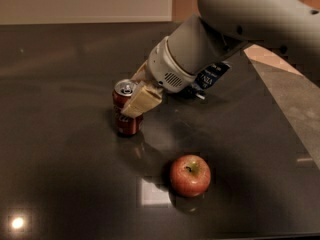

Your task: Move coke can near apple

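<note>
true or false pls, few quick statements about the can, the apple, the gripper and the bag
1. The coke can stands upright on the table. True.
2. The apple touches the coke can. False: they are apart; the apple sits nearer the camera, right of the can in the picture.
3. The gripper is at the coke can. True.
4. The blue snack bag lies between the can and the apple. False: it lies farther back, partly hidden behind the arm.
5. The apple lies with its stem end down. False: the stem shows on top.
</note>
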{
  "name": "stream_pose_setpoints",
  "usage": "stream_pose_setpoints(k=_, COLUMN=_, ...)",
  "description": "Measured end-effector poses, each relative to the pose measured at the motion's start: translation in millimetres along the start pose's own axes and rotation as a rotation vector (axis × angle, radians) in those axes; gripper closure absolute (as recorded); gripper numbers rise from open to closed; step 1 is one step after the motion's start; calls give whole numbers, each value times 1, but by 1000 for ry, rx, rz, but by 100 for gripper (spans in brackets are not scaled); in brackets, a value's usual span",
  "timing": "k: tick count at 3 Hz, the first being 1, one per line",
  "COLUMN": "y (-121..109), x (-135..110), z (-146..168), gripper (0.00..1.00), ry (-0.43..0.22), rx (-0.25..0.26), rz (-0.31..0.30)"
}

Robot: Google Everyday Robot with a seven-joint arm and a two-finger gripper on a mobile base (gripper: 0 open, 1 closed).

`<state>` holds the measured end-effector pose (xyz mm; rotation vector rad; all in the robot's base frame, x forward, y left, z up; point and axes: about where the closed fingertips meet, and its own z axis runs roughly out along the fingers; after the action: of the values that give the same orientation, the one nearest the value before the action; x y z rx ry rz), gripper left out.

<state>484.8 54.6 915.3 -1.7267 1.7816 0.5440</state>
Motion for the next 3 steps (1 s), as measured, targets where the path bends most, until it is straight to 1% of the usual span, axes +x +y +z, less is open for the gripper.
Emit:
stream_pose_setpoints(k=1, y=1, x=3, z=-15, gripper=100, ry=-39, rx=-23, rz=21)
stream_pose_setpoints(k=2, y=19, x=23, z=-41, gripper=100, ry=-30, rx=-38, rz=72)
stream_pose_setpoints(k=3, y=43, x=42, z=-59, gripper=100, ry=30, rx=-20, rz=102)
